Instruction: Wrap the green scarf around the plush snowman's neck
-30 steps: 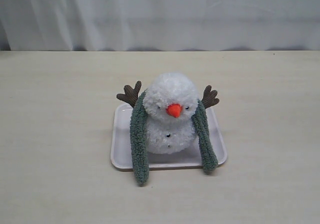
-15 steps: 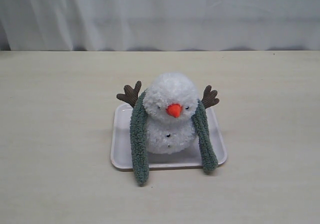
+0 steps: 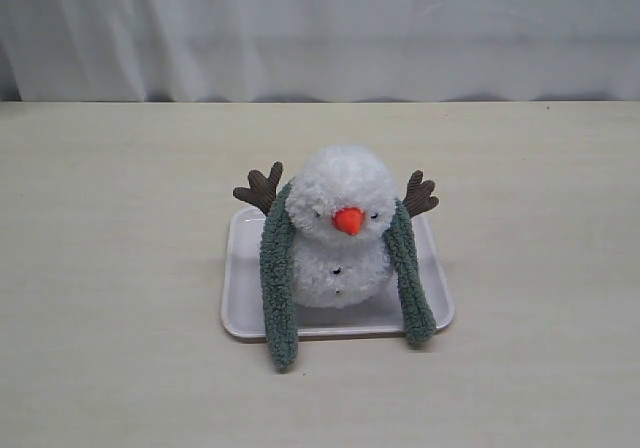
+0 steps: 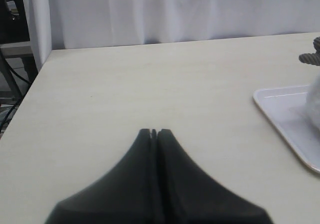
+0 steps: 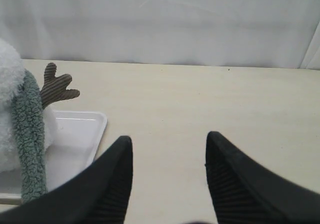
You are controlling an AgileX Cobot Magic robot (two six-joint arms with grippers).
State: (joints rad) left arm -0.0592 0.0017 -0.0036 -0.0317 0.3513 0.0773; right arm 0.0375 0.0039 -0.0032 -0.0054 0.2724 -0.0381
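Observation:
The plush snowman (image 3: 340, 230) sits upright on a white tray (image 3: 243, 288) in the exterior view, facing the camera, brown twig arms up at both sides. The green scarf (image 3: 277, 288) lies behind its neck, its two ends hanging down the front, uncrossed, left end (image 3: 280, 348) past the tray edge, right end (image 3: 412, 298) on the tray rim. Neither arm shows in the exterior view. My left gripper (image 4: 154, 132) is shut and empty over bare table, left of the tray (image 4: 285, 111). My right gripper (image 5: 169, 141) is open and empty, right of the scarf (image 5: 30, 134) and a twig arm (image 5: 56, 86).
A pale wooden table (image 3: 120, 268) spreads on all sides of the tray. A white curtain (image 3: 320, 28) hangs along the far edge. The table's left edge and some dark equipment (image 4: 10, 59) show in the left wrist view.

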